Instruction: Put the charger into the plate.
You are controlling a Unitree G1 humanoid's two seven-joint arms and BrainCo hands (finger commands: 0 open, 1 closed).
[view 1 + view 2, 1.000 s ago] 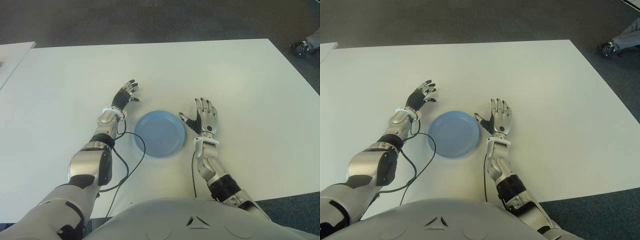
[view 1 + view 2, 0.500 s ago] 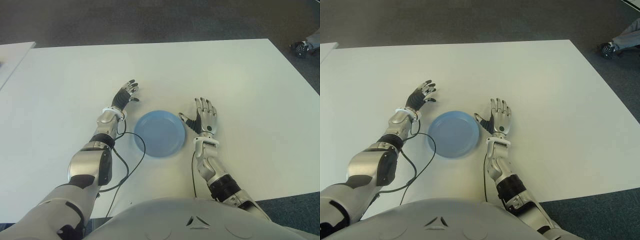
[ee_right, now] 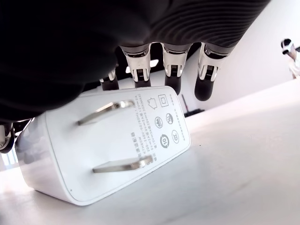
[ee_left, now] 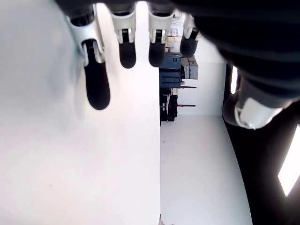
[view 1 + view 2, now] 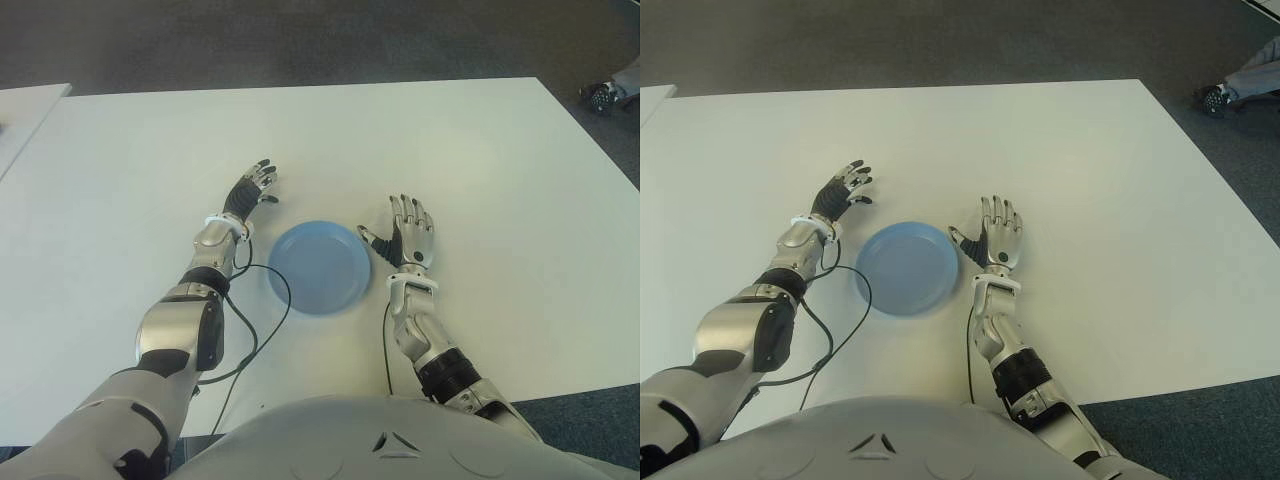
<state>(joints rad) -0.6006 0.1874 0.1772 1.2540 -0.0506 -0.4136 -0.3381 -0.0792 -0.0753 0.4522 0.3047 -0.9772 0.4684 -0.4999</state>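
A white charger (image 3: 108,145) with two metal prongs lies on the white table (image 5: 480,180), seen close in the right wrist view under my right palm. My right hand (image 5: 408,232) hovers flat over it just right of the blue plate (image 5: 318,267), fingers extended and not curled around it. From the eye views the charger is almost wholly hidden by that hand. The plate holds nothing. My left hand (image 5: 250,190) shows beyond the plate's left side, fingers (image 4: 96,84) spread and holding nothing.
A black cable (image 5: 268,318) loops on the table from my left forearm past the plate's left edge. A second white table (image 5: 25,110) stands at the far left. A person's shoe (image 5: 603,95) shows on the floor at the top right.
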